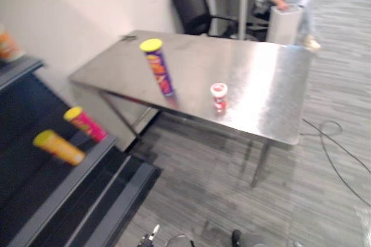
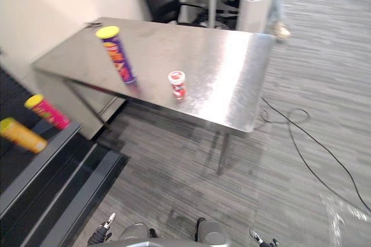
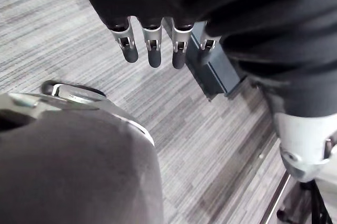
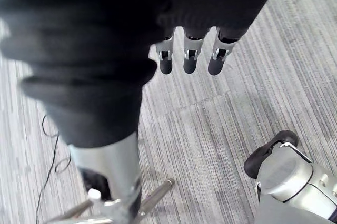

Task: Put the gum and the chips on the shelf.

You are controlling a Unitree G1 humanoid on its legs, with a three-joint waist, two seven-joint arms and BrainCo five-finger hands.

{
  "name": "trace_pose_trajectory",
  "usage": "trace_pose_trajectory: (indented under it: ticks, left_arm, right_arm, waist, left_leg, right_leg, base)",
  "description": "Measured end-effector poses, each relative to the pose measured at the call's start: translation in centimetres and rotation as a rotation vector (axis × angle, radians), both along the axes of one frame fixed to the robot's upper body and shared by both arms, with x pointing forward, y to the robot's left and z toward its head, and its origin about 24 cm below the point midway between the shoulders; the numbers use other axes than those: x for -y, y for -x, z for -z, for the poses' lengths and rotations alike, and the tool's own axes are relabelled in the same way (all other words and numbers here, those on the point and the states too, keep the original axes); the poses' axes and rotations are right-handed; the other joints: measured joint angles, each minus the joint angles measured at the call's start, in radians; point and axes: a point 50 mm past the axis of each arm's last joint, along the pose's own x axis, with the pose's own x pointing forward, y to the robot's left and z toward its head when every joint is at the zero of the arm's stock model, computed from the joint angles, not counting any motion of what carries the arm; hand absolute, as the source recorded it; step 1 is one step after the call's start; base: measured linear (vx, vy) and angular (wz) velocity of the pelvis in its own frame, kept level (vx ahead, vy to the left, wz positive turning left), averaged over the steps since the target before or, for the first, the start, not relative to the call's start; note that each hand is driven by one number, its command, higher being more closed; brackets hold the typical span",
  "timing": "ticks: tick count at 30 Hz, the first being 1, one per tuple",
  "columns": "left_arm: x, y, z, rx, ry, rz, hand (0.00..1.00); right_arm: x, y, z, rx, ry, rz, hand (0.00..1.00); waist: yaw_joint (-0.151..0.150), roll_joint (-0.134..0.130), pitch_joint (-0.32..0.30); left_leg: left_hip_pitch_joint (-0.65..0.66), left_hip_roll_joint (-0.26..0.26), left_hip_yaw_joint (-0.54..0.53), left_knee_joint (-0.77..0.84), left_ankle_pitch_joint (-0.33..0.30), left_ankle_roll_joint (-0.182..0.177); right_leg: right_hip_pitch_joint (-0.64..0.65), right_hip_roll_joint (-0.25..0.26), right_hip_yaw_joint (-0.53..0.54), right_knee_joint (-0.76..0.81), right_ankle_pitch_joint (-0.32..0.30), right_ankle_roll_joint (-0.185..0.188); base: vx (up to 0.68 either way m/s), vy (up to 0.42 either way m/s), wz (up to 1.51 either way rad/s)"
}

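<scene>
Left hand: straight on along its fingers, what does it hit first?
Probably the floor: the left hand hangs open, fingers aimed down at it, nothing between. The shelf base lies close beside that line; depth is unclear.

Nothing written can be read anywhere: no word, number or sign. The tall purple chips can with a yellow lid (image 1: 159, 68), standing on the steel worktop (image 1: 261, 73), carries a band of orange and red print down its side, but it is too blurred to make out. The small red-and-white gum tub (image 1: 219, 97), near it on the same worktop, has a label of red marks on white that is just as illegible. On the dark shelf (image 1: 64, 189), the pink can with a yellow lid (image 1: 86, 123) and the orange can with a yellow lid (image 1: 59, 147) show plain colour with no legible lettering.
</scene>
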Motion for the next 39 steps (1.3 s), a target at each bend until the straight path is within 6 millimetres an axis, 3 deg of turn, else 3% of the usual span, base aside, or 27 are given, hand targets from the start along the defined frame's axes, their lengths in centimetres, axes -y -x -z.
trace_pose_trajectory:
  ticks: [3,4,8,10,12,14,17,18,23,27,39]
  left_arm:
    - [0.3,0.1,0.1,0.003,0.014,-0.038,0.0]
    - [0.4,0.4,0.1,-0.002,0.017,-0.044,0.0]
    - [-0.3,-0.3,-0.1,0.005,-0.008,0.0,0.0]
    - [0.0,-0.6,-0.1,0.004,-0.019,0.054,0.0]
    - [0.1,-0.6,-0.1,0.002,-0.031,0.087,0.0]
    - [0.9,-0.9,0.0,-0.012,-0.029,0.172,0.0]
    - [2.2,-1.5,0.1,-0.008,-0.006,0.217,0.0]
    - [2.4,-1.5,0.2,-0.008,0.0,0.218,0.0]
    - [3.0,-1.4,0.3,-0.01,0.023,0.22,0.0]
    - [2.7,-1.3,0.3,-0.008,0.022,0.213,0.0]
    - [0.4,-1.0,0.0,-0.013,-0.027,0.167,0.0]
  right_arm:
    - [-0.5,0.3,0.0,0.009,-0.003,0.001,0.0]
    - [-0.7,0.4,0.1,0.006,-0.009,0.002,0.0]
    - [-3.0,1.3,0.8,-0.006,-0.084,0.006,0.0]
    - [-3.2,1.1,0.8,-0.002,-0.09,0.001,0.0]
    - [-3.3,0.1,0.8,0.01,-0.096,-0.01,0.0]
    - [-3.5,-1.4,0.8,0.021,-0.099,-0.059,0.0]
    - [-2.7,-1.3,0.7,0.011,-0.079,-0.064,0.0]
    - [-2.7,-1.2,0.7,0.001,-0.078,-0.07,0.0]
    - [-2.3,-0.3,0.8,-0.035,-0.07,-0.072,0.0]
    - [-1.2,0.4,0.6,-0.033,-0.052,0.032,0.0]
    - [1.2,-0.4,-0.1,0.02,-0.005,0.208,0.0]
  waist:
    - [-0.006,0.016,-0.01]
    - [-0.003,0.018,-0.017]
    - [-0.01,-0.034,-0.07]
    - [-0.009,-0.028,-0.079]
    - [-0.003,-0.019,-0.087]
    - [-0.006,0.006,-0.093]
    - [-0.005,0.043,-0.085]
    - [-0.004,0.046,-0.085]
    - [-0.005,0.047,-0.089]
    - [0.018,0.038,-0.092]
    - [0.021,-0.009,-0.099]
  left_leg:
    - [0.012,0.009,-0.055,-0.093,-0.007,-0.008]
    - [0.027,0.006,-0.044,-0.1,0.013,-0.054]
    - [0.064,-0.06,0.078,-0.141,-0.006,-0.023]
    - [0.081,-0.078,0.141,-0.16,-0.011,-0.003]
    - [0.092,-0.078,0.209,-0.177,-0.011,0.014]
    - [0.122,-0.075,0.277,-0.192,-0.011,0.017]
    - [0.158,-0.071,0.316,-0.209,-0.011,0.018]
    - [0.168,-0.073,0.317,-0.213,-0.011,0.018]
    - [0.204,-0.082,0.296,-0.218,-0.011,0.017]
    - [0.208,-0.098,0.253,-0.248,-0.008,0.014]
    - [0.211,-0.104,0.223,-0.293,-0.008,0.014]
  right_leg:
    - [-0.043,0.037,0.088,0.054,-0.012,0.021]
    - [-0.052,0.045,0.135,0.085,-0.028,0.044]
    - [-0.065,-0.016,0.231,0.046,-0.029,0.071]
    - [-0.067,-0.042,0.255,0.009,-0.007,0.103]
    - [-0.082,-0.061,0.191,-0.003,0.025,0.105]
    - [-0.075,-0.095,-0.025,-0.075,0.09,0.103]
    - [-0.042,-0.119,-0.248,-0.12,0.124,0.084]
    - [-0.03,-0.119,-0.278,-0.129,0.126,0.083]
    - [0.052,-0.119,-0.292,-0.224,0.14,0.099]
    - [0.116,-0.116,-0.32,-0.355,0.204,0.109]
    - [0.113,-0.117,-0.339,-0.377,0.224,0.112]
  base:
    - [0.12,0.281,-1.34]
    - [0.1,0.264,-0.99]
    - [0.16,0.348,-0.77]
    - [0.14,0.296,-0.81]
    - [0.12,0.22,-0.97]
    - [0.18,0.145,-0.95]
    - [0.14,0.046,-0.5]
    - [0.12,0.005,-0.35]
    - [0.09,0.011,0.02]
    - [-0.01,0.008,0.18]
    - [-0.07,-0.011,0.05]
